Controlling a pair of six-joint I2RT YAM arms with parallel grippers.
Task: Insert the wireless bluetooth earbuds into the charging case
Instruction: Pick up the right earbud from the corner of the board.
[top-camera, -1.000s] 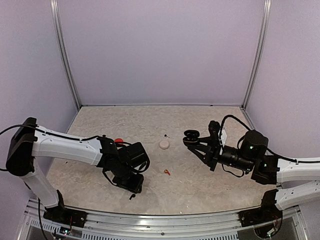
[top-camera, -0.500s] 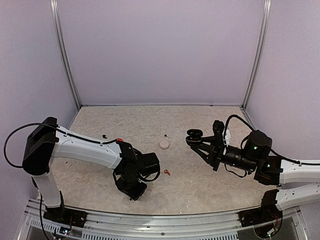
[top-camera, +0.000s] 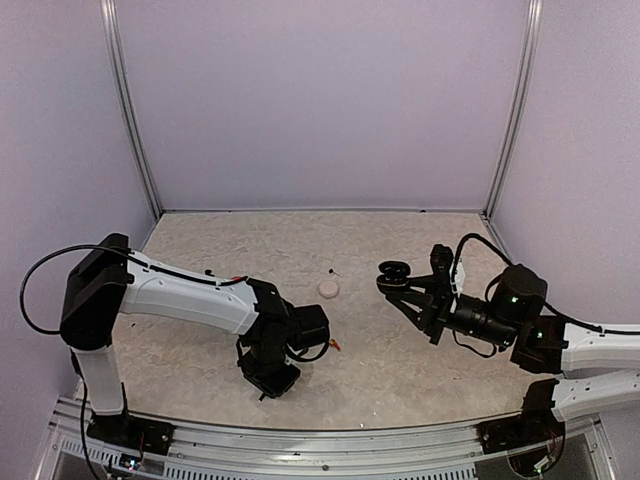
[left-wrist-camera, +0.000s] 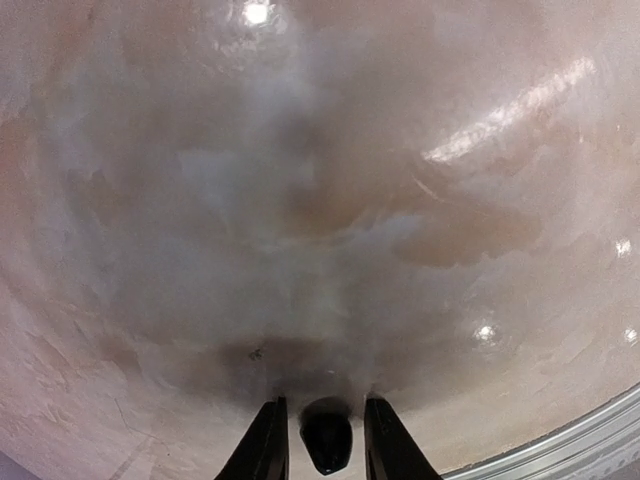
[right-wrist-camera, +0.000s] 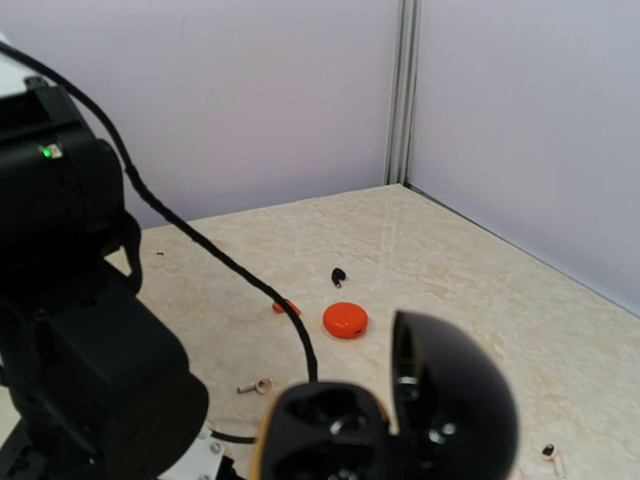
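My right gripper (top-camera: 399, 284) is shut on the black charging case (top-camera: 392, 270), held above the table right of centre. The case is open, with its lid (right-wrist-camera: 452, 398) raised beside the base (right-wrist-camera: 322, 432), and it hides the fingers in the right wrist view. My left gripper (top-camera: 268, 378) points down at the table near the front edge. In the left wrist view a black earbud (left-wrist-camera: 327, 441) lies between its fingertips (left-wrist-camera: 268, 445), with a thin gap on each side. A red-orange earbud (top-camera: 333, 345) lies just right of the left wrist.
A pale round case (top-camera: 328, 288) sits mid-table with a black earbud (right-wrist-camera: 340, 277) behind it. An orange round case (right-wrist-camera: 345, 320), a red-orange earbud (right-wrist-camera: 285, 306) and two pale earbuds (right-wrist-camera: 255, 385) (right-wrist-camera: 550, 455) lie on the table. The left arm's cable (right-wrist-camera: 250, 280) crosses the right wrist view.
The left arm turned its gripper and settled low by the front edge, its jaws narrowing around the black earbud. The right gripper drifted slightly right with the open case.
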